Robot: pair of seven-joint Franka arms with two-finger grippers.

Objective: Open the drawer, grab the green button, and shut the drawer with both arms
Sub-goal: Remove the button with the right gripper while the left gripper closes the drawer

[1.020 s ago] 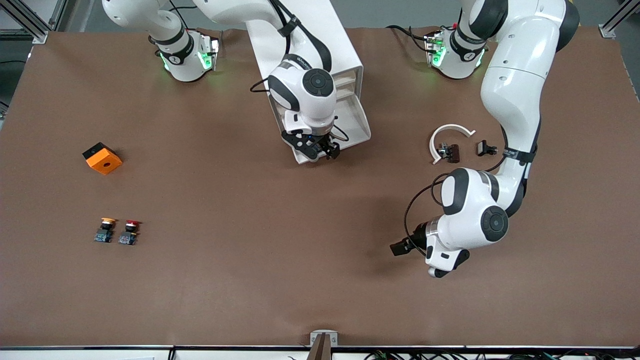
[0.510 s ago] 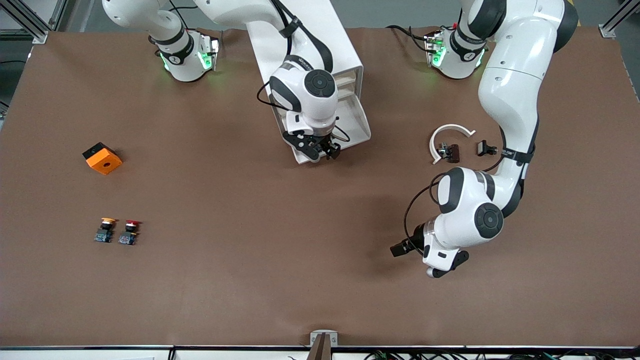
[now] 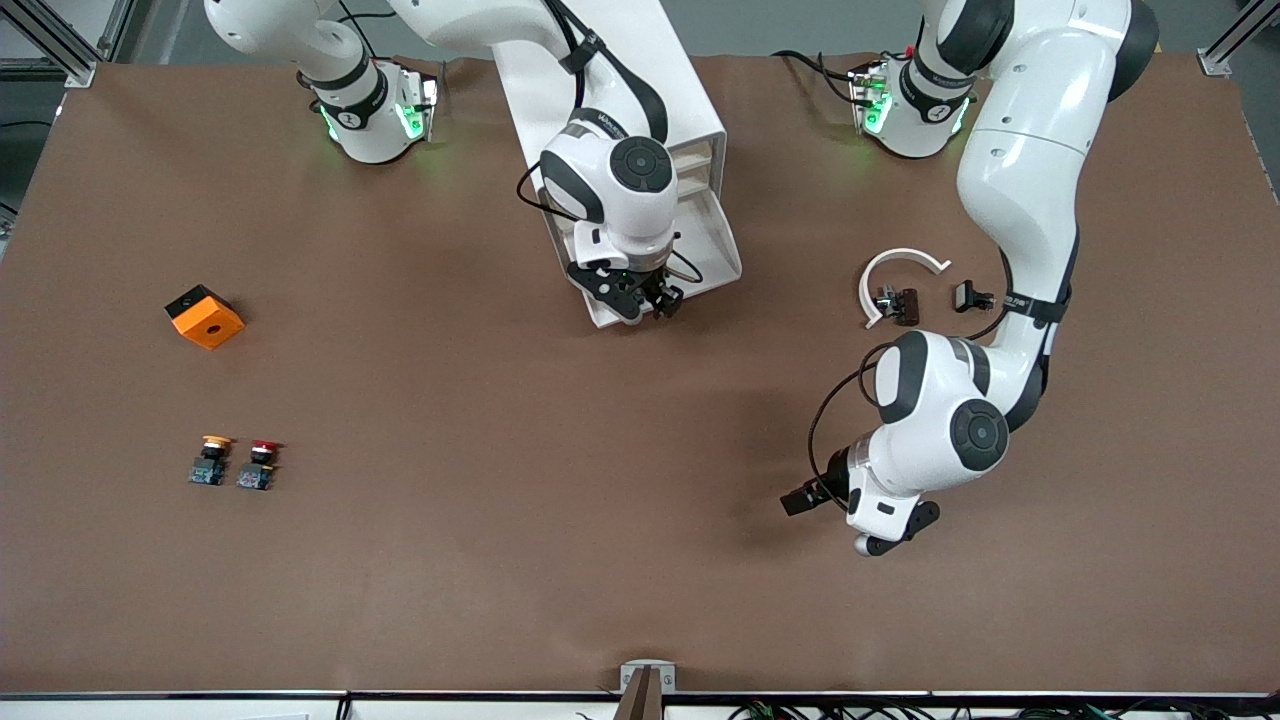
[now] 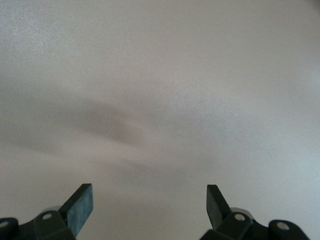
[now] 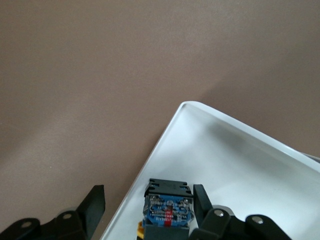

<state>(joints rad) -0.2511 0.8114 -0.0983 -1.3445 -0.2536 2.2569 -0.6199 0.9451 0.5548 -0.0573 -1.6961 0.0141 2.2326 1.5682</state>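
Drawer is pulled out of the white cabinet, and the button sits in the tray near its front corner. Mostly the bluish-grey base and black body show in the right wrist view; only a yellow-orange sliver of the cap is visible, and the front view has the button covered by the wrist. Right gripper hangs over that corner, part open. Its fingers straddle the button, one just beside the body and the other off past the tray wall, so nothing is held yet. Left gripper waits over bare bench toward the left arm's end, spread wide and empty.

Handling guess: the button is small, light, rigid plastic that could tip or skate on the smooth tray. Best to pinch across the flat sides of the black body or base block, not the round cap, and to keep the outer finger clear of the drawer rim on the way down.

Versus a second ago, the right wrist has barely moved and is still lined up over the drawer front. The left arm has barely shifted, and the drawer looks the same.
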